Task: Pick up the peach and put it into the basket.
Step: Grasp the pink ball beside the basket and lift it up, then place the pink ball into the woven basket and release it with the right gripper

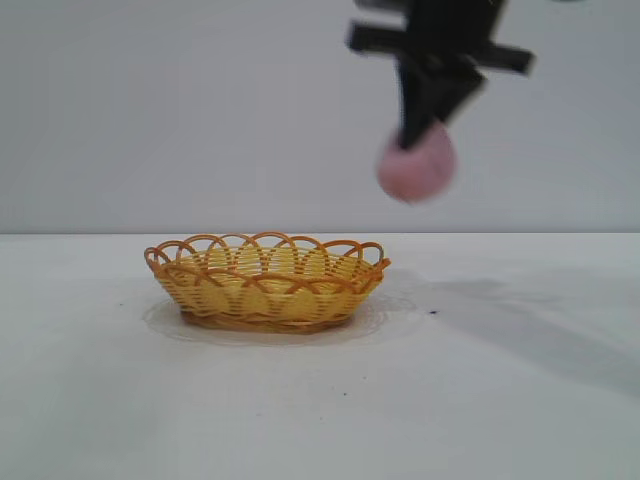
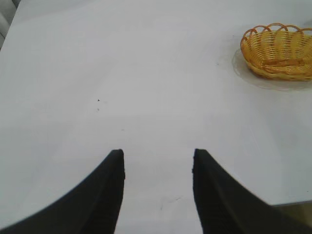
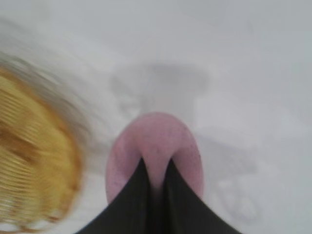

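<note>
Holding the peach (image 1: 416,170) up in the air, my right gripper (image 1: 412,138) points steeply down with its two dark fingers pinched into the top of the soft pink fruit. In the exterior view the peach hangs well above the white worktop (image 1: 500,400), higher than the basket (image 1: 268,283) and off to its right, not over its opening. The fruit is clear of every surface and touches only my fingers. My right wrist view shows the same grip from close by: the two black fingers (image 3: 134,200) come together in a narrow wedge and dent the rounded pink flesh of the peach (image 3: 165,139), with the yellow weave of the basket (image 3: 34,161) off to one side and lower down, blurred. A soft grey shadow (image 3: 161,85) of my arm and the fruit lies on the worktop beyond the peach. The basket itself sits flat on the worktop, a shallow oval of yellow-orange wicker with a darker orange looped rim, and nothing shows inside it. A long faint shadow (image 1: 520,320) stretches across the worktop to the right of the basket. My left gripper (image 2: 158,158) hangs idle over a bare stretch of the worktop (image 2: 122,73), its two black fingers (image 2: 105,195) spread apart with nothing between them. From that wrist view the basket (image 2: 278,51) sits far off, well apart from my left gripper. A few tiny dark specks (image 2: 98,101) dot the white surface ahead of it.
</note>
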